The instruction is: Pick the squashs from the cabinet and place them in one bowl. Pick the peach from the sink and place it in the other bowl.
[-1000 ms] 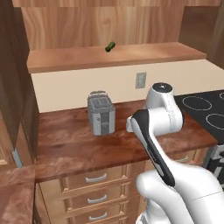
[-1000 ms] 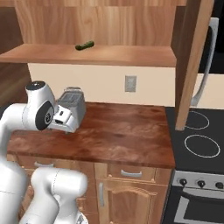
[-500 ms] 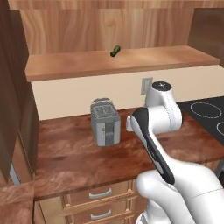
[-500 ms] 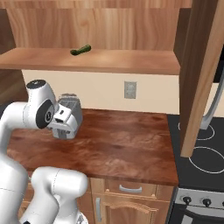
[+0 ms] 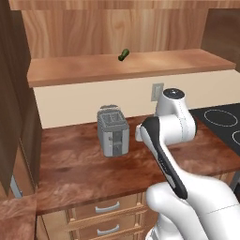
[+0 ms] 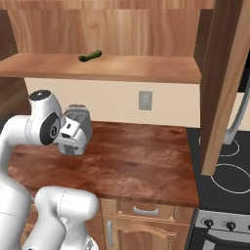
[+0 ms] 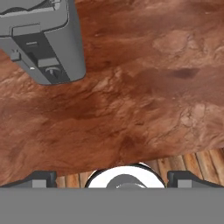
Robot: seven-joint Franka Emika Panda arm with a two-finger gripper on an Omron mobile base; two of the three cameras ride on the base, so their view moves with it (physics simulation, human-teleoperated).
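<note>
Hand: two small dark finger tips (image 7: 41, 178) stand far apart at the bottom corners of the hand view, so the hand (image 7: 113, 178) is fully open and carries nothing; it points down at the tabletop.
Arm: white jointed arm (image 5: 171, 123) folded low over the tabletop, wrist turned toward the toaster.
Tabletop: reddish-brown marbled stone slab (image 6: 132, 163); its front edge runs just above the hand in the hand view, with wooden flooring past it.
Toaster: grey boxy two-slot toaster (image 5: 113, 131), near the back edge of the tabletop, toward its left end; it sits at the top left corner of the hand view, apart from the fingers.
Squash: elongated dark green squash (image 5: 123, 55) lying on its side on the cabinet shelf, close to the back edge, above and slightly right of the toaster.
Cabinet: light reddish-brown wooden wall cabinet, plank shelf (image 6: 102, 67) bare around the squash, dark brown door (image 6: 223, 83) swung open at the right.
Stove: black cooktop (image 6: 224, 161) abutting the right edge of the tabletop.
Step in hand: judged as the reach for the green squash, hand well below the shelf.
Advice: lift clear of the toaster and the shelf's front edge, enter above the plank, and set the fingers across the squash's narrow width so it does not roll.
</note>
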